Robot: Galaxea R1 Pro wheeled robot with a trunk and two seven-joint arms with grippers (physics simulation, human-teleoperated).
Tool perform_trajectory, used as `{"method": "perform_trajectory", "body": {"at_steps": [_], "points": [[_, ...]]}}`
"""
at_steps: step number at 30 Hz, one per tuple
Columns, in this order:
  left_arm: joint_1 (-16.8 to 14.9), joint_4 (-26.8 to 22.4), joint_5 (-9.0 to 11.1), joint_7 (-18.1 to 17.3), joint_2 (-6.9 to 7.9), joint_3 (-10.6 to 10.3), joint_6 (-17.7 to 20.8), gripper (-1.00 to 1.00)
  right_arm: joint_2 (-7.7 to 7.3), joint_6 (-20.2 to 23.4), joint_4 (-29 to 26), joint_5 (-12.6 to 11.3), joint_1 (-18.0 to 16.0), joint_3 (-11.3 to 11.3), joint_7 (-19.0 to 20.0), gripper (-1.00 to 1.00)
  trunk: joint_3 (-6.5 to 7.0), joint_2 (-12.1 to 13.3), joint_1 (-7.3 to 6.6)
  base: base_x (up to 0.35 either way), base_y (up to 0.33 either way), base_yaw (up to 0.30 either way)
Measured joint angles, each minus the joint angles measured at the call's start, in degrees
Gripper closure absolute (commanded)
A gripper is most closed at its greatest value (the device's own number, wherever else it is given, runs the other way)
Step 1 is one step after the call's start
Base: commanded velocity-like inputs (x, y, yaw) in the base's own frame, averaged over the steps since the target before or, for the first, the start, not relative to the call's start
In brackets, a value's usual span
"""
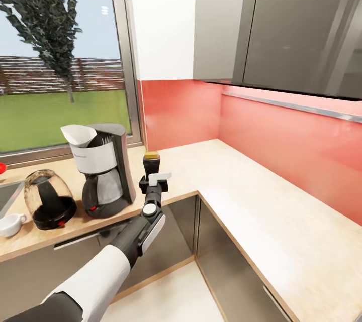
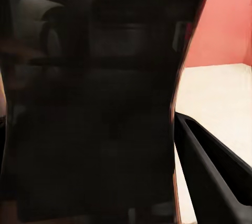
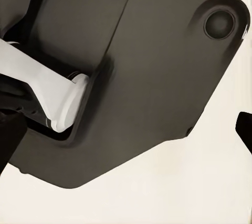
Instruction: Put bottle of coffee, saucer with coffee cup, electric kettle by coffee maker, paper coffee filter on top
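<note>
The black and silver coffee maker (image 1: 108, 171) stands on the counter by the window, with a white paper filter (image 1: 79, 133) sitting in its top. Just to its right is the dark bottle of coffee (image 1: 151, 160) with a yellow cap, and my left gripper (image 1: 152, 178) is shut on it at the counter's front edge. The bottle's base is hidden behind the gripper. Close up, the bottle (image 2: 94, 103) is dark, with one finger (image 2: 210, 166) beside it. The glass kettle (image 1: 48, 199) sits left of the coffee maker, and a white cup (image 1: 11, 222) lies further left. My right gripper's fingertips (image 3: 244, 129) stand apart.
The beige countertop (image 1: 261, 211) turns a corner and runs along a red backsplash (image 1: 281, 131). Grey wall cabinets (image 1: 281, 25) hang above it. A sink edge (image 1: 6, 196) shows at the far left. The right wrist view looks at a dark robot part (image 3: 142, 77) over pale floor.
</note>
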Motion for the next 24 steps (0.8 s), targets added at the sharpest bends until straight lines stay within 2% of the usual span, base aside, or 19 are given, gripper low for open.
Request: {"method": "perform_trajectory", "body": {"at_steps": [3, 7, 15, 19, 24], "points": [[0.3, -0.03, -0.1, 0.0, 0.0, -0.02, -0.04, 1.0, 0.0, 0.0, 0.0, 0.0, 0.0, 0.0, 0.01, -1.0, 0.0, 0.0, 0.0, 0.028, 0.0, 0.0], [0.43, 0.12, -0.2, -0.03, 0.04, 0.05, -0.06, 1.0, 0.0, 0.0, -0.01, -0.01, 0.0, 0.02, 0.02, -1.0, 0.0, -0.01, -0.02, 0.266, 0.0, 0.0], [0.38, 3.37, -0.1, 0.03, 0.04, 0.16, -0.24, 1.0, 0.0, 0.0, -0.01, -0.01, 0.0, 0.0, 0.05, -1.0, 0.0, -0.01, -0.01, 0.177, 0.005, 0.0], [0.4, 3.53, 0.01, 0.96, 0.11, 0.26, -0.28, 1.0, 0.0, 0.0, 0.0, -0.01, 0.0, 0.0, 0.06, -1.0, 0.0, -0.01, -0.02, 0.251, 0.126, 0.0], [0.44, 3.7, 0.0, 1.74, 0.12, 0.19, -0.32, 1.0, 0.0, 0.0, -0.01, -0.01, 0.0, 0.0, 0.05, -1.0, 0.0, 0.0, 0.0, 0.063, 0.049, 0.0]]}}
